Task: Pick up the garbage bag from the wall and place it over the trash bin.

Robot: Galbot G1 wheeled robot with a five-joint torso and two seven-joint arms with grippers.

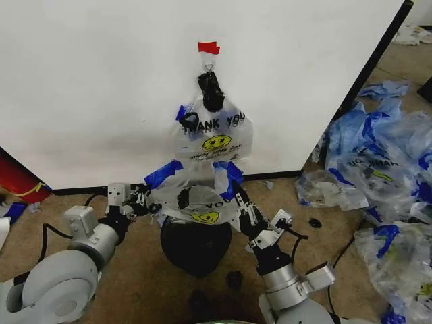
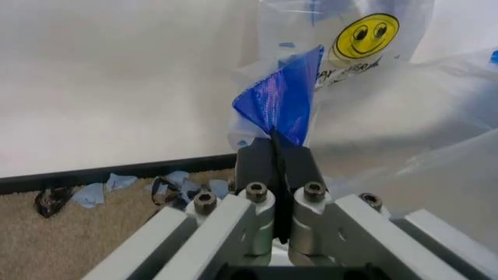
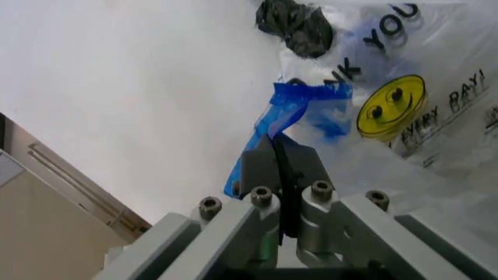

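The garbage bag (image 1: 192,199), thin clear plastic with blue handles and a yellow smiley, is stretched between my two grippers just above the trash bin (image 1: 196,248), a round black mesh basket on the carpet. My left gripper (image 1: 147,201) is shut on the bag's left blue handle (image 2: 281,99). On the other side, my right gripper (image 1: 239,197) is shut on the right blue handle (image 3: 290,108). The bag hides the bin's top rim. Behind stands the wall (image 1: 101,81), a white panel with a red tape strip (image 1: 208,47) and a small hook (image 1: 208,65).
A flat bundle of like bags (image 1: 214,135), tied with a black knot (image 1: 210,91), hangs from the hook. A big heap of blue-and-clear bags (image 1: 385,169) covers the floor at right. A red object (image 1: 17,179) lies at left. Black scraps (image 1: 234,279) dot the carpet.
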